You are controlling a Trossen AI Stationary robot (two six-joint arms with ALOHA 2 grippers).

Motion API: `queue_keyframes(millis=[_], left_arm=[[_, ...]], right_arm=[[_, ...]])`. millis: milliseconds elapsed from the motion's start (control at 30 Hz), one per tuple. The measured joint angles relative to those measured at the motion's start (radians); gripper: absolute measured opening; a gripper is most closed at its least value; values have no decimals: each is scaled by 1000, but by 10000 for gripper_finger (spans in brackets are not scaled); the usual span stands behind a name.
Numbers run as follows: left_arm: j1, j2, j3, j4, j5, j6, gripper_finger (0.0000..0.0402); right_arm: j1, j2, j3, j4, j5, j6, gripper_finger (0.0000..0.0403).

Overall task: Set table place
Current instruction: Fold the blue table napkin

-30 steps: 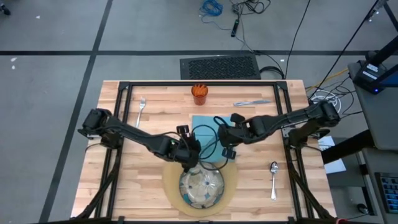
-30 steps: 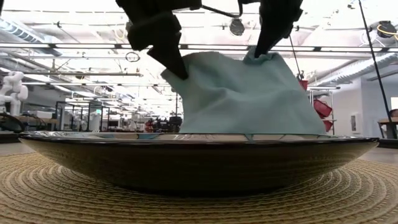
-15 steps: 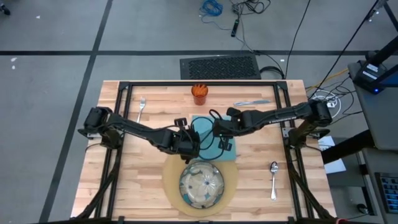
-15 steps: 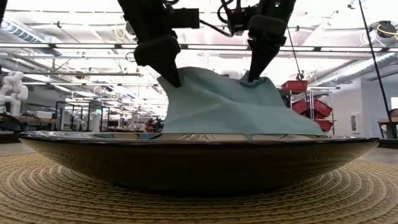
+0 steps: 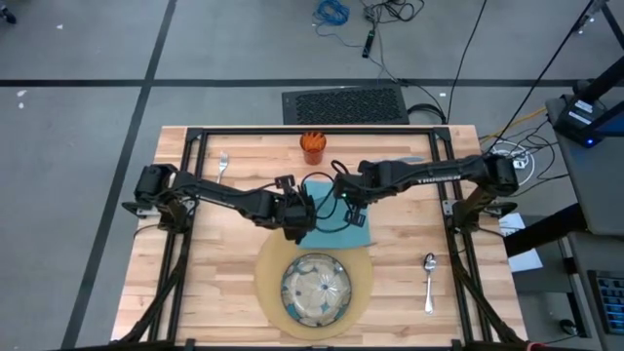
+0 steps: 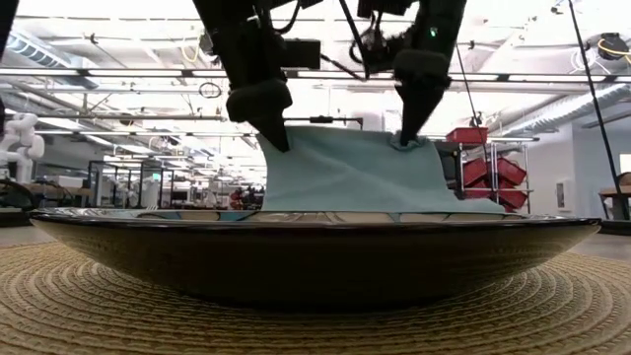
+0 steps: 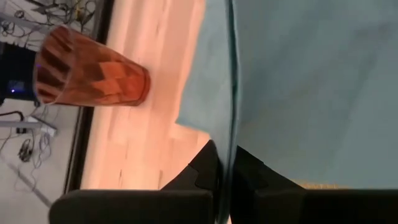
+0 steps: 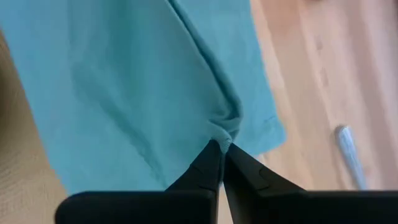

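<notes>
The teal napkin [image 5: 353, 226] is held up between my two grippers beyond the patterned dish [image 5: 317, 290], which sits on the round tan mat [image 5: 268, 283]. My left gripper [image 5: 297, 218] is shut on the napkin's left top [image 6: 286, 146]. My right gripper [image 5: 346, 201] is shut on its right top [image 6: 406, 144]. The napkin's lower part is hidden behind the dish rim [image 6: 315, 219] in the low view. The orange cup [image 5: 312, 146] stands at the far edge and also shows in the left wrist view [image 7: 93, 74]. My left gripper pinches a raised ridge of the napkin [image 7: 232, 140] between its two fingers, coming from above and pointing down. The cloth hangs from the fingers and spreads toward the table. One layer or several, I cannot tell. My right gripper pinches a small puckered bunch of the napkin [image 8: 225, 132] at its fingertips, from above, pointing down. The cloth fans out below the pinch, slightly slack, and a corner [image 8: 273, 134] lies over the wood.
A fork [image 5: 222, 166] lies at the far left. A knife [image 5: 395, 161] lies at the far right, partly under my right arm. A spoon [image 5: 429, 278] lies right of the mat. A metal utensil end [image 8: 348, 155] shows in the right wrist view.
Both grippers have moved toward the table's far edge and down, still shut on the napkin. The napkin has gone from above the dish to behind it. Its top edge has sunk lower and flattened out between the two holds.
</notes>
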Motion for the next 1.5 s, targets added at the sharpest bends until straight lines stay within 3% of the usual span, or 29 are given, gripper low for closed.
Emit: queue_keyframes(millis=[467, 1233, 1500], left_arm=[[79, 0, -61, 204, 70, 132, 0], [132, 1, -61, 224, 147, 153, 0], [134, 100, -61, 225, 159, 151, 0]], right_arm=[[-51, 0, -129, 97, -37, 8, 0], [-107, -17, -153, 116, 46, -6, 0], [-111, -17, -153, 131, 38, -22, 0]])
